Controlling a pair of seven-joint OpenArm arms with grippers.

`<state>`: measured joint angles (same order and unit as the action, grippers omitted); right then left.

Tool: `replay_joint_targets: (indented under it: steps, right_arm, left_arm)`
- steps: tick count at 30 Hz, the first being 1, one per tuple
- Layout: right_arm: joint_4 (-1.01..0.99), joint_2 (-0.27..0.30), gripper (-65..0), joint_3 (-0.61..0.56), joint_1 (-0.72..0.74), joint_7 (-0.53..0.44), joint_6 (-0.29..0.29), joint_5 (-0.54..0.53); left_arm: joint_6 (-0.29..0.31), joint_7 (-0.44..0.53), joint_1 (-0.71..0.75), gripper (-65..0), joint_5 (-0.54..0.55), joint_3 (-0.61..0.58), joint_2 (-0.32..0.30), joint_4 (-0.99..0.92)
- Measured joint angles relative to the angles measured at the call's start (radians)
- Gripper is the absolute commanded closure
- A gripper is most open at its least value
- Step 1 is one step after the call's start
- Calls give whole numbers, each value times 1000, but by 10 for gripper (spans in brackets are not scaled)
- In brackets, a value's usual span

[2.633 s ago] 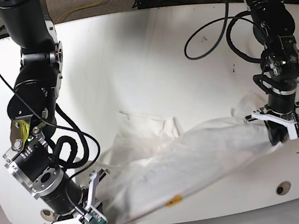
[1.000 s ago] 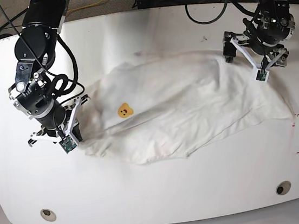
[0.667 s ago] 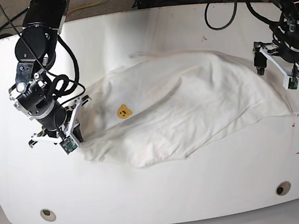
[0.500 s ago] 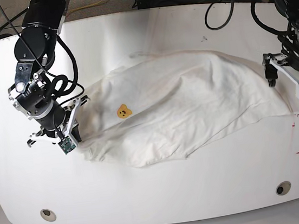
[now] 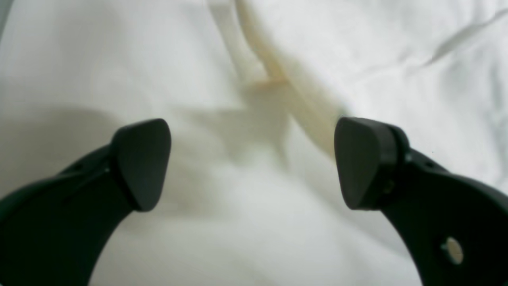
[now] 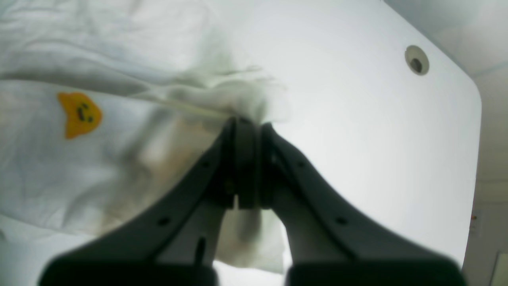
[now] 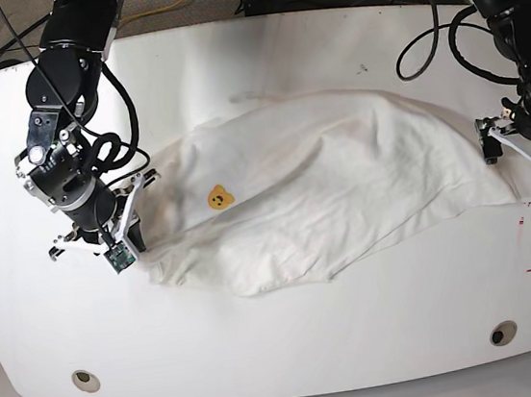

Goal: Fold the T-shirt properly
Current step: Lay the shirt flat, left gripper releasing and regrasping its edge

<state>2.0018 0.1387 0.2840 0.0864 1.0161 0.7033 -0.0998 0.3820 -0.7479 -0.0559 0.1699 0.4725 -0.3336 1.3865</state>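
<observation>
Across the middle of the table, your T-shirt now lies spread out, bear face up, reaching from near the left edge almost to the right edge. A couple of seconds ago it hung stretched between the two grippers at the front edge; since then you have carried it back and laid it down.

Your left gripper has let go: its pads stand wide apart with nothing between them, hovering over the cloth by the right edge, having moved only a short way within the last second. Your right gripper has not moved in that time and stays clamped on a bunch of fabric at the shirt's left end, beside the bear face.

That reads as the laying-out step nearly finished and no fold yet made. The cloth looks rumpled, with a long ridge through the middle, so you probably need to smooth or tug it flat before folding. Releasing the right grip comes first.
</observation>
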Motion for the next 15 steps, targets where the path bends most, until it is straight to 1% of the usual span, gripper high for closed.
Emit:
replay_joint_targets:
  steps: [4, 7, 12, 15]
  right_arm:
    - [0, -1, 0, -1, 0, -1, 1, -1]
    - [0, -26, 0, 3, 0, 0, 0, 10]
    - [0, -42, 0, -2, 0, -2, 0, 2]
    - [0, -42, 0, -1, 0, -1, 0, 0]
  left_arm:
    - [0, 56, -36, -610, -18, -2, -19, -92]
    - [-3, 92, -58, -610, -24, -1, -37, -144]
    - [-4, 108, -106, -610, -27, -6, -68, -228]
    - [-3, 112, -128, -610, -28, -52, -98, -264]
